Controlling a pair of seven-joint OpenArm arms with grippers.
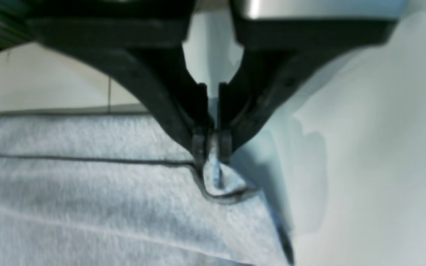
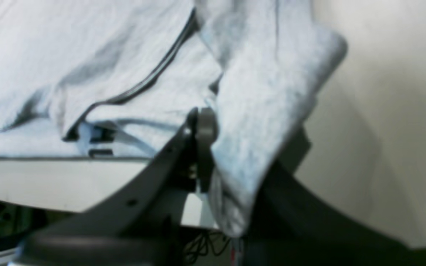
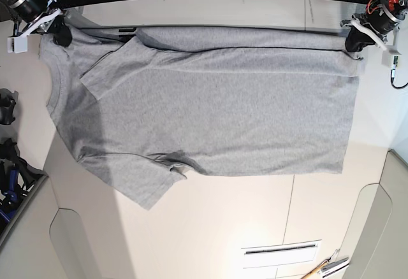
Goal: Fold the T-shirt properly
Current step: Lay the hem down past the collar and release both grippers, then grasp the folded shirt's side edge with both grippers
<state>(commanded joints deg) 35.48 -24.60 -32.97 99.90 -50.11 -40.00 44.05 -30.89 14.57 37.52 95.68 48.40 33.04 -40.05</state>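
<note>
Both claws, left (image 1: 213, 147) and right (image 2: 213, 155), are pinching the shirt's (image 3: 217, 107) far-edge corners; shirt is spreading over the tabletop (image 3: 217, 241). Likely soft, light, floppy; gripping both layers at corners is probably avoiding slip.

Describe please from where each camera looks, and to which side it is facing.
Left wrist: behind the left gripper, facing its fingertips and the T-shirt; black fingers show.
Right wrist: on the right arm, facing its gripper, partly behind cloth.
Base: above the table, facing down; both grippers show.
Base and left wrist share the shirt's edge at the left gripper.
</note>
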